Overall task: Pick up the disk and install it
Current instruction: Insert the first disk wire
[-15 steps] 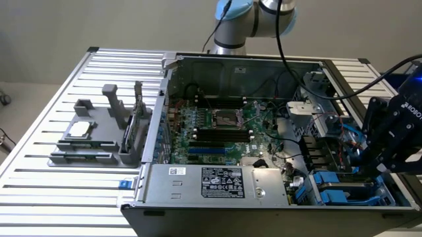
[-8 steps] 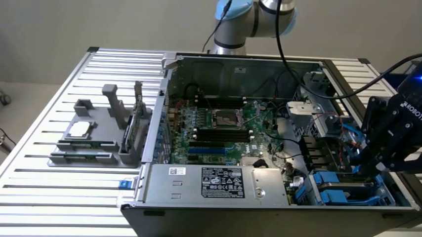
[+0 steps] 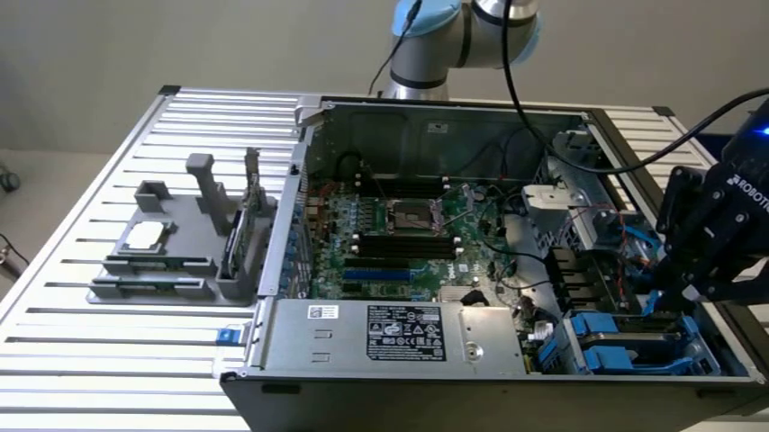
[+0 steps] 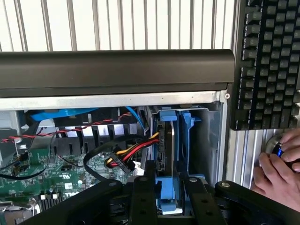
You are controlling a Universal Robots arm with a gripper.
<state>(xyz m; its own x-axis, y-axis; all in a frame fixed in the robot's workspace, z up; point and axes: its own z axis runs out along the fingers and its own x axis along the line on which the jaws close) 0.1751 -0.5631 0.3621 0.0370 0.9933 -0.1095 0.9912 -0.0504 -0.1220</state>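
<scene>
Gripping the disk (image 4: pixel 167 154) upright, tool (image 4: pixel 168 197) pinches its blue carrier.
Location: drive bay (image 3: pixel 637 346), lower right of the exterior view, inside the computer case (image 3: pixel 360 346).

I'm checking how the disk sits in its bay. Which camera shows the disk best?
The wrist view: the disk stands edge-on in its blue carrier between the gripper fingers, inside the bay. In the exterior view the gripper body covers that spot, with blue carrier parts low in the case.
</scene>
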